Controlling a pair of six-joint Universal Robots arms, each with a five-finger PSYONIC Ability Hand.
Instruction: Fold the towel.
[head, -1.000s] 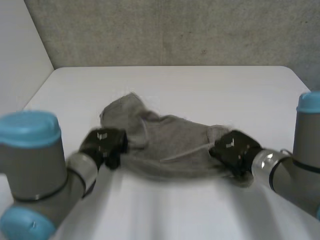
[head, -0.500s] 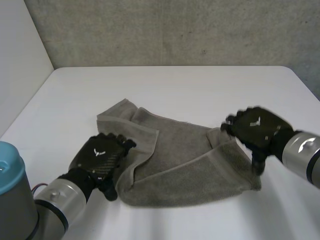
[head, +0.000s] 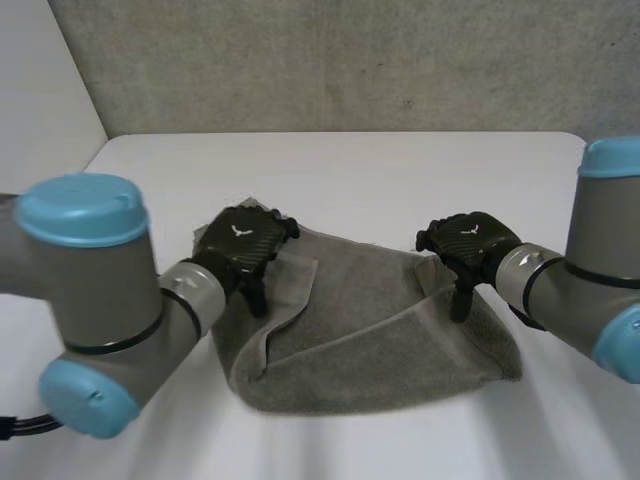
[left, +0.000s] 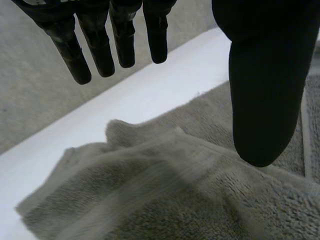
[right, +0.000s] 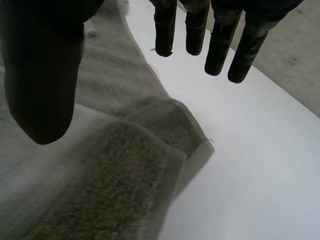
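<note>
Left robot hand (head: 240, 245) hangs over the far left corner of the grey towel (head: 370, 330), fingers and thumb apart, gripping nothing. Right robot hand (head: 465, 240), likewise spread, hangs over its far right corner. It lies rumpled near the middle of the surface (head: 400, 170).

The left arm (head: 100, 300) extends forward from the near left, bent at the elbow, and ends in the left hand (head: 240, 245), back upward. In its wrist view the fingers (left: 100, 45) hang straight, the thumb (left: 262, 100) well apart from them, holding nothing. The right arm (head: 565, 290) enters from the right. The right hand (head: 465, 238) is likewise relaxed, fingers (right: 217, 50) straight and thumb (right: 42, 85) apart.
</note>
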